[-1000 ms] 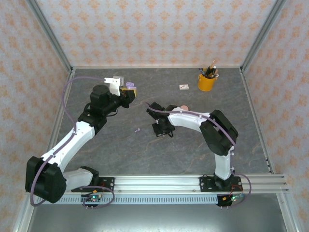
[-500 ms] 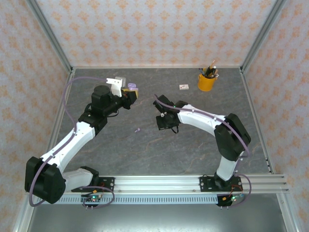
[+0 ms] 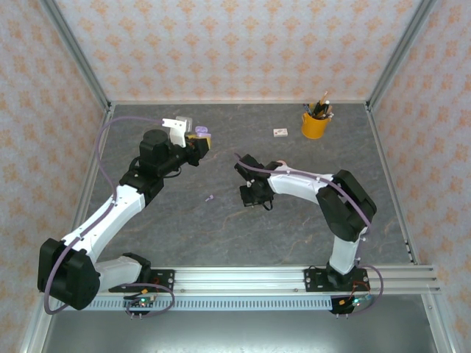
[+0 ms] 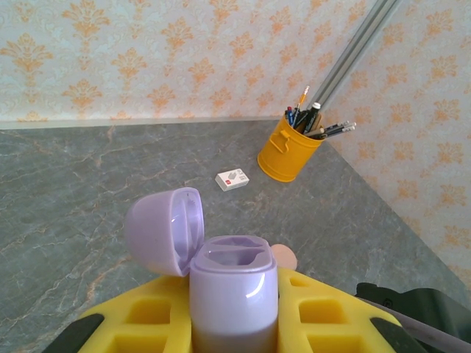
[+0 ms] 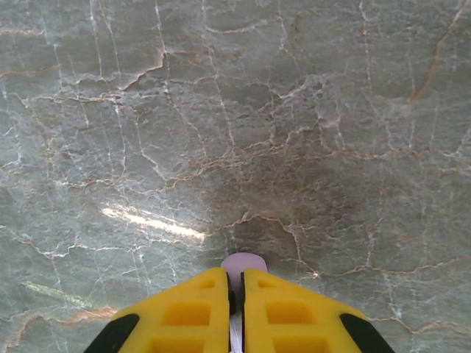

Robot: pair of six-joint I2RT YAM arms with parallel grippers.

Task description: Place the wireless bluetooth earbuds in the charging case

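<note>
Since the lilac earbud (image 5: 244, 262) pinched at the tips of the right gripper (image 5: 235, 278) is tiny, hard-shelled and glossy, I judge it near weightless, rigid, and prone to slip or rotate under a firm squeeze. Right wrist view: yellow fingers (image 5: 184, 312) closed almost flush, bud head poking out just past the tips at lower centre of frame, a pale sliver in the slit between them, probably the stem. Bare marble table (image 5: 221, 110) fills the frame above. Left gripper (image 3: 195, 141), upper left of centre in the top view, is clamped on the lilac charging case (image 4: 234, 283). Left wrist view: case upright between the yellow fingers (image 4: 147, 316), lid (image 4: 163, 229) hinged open to the left, moulded recess exposed on top. Case looks smooth, light and stiff; a hold across the body below the rim leaves the recess clear. Second lilac earbud (image 3: 210, 198) lies loose on the table, left of the right gripper in the top view. Best hold for a bud, in my judgement: gently, by the head, stem free to enter the recess. Whether the present grip allows that, I cannot tell.
</note>
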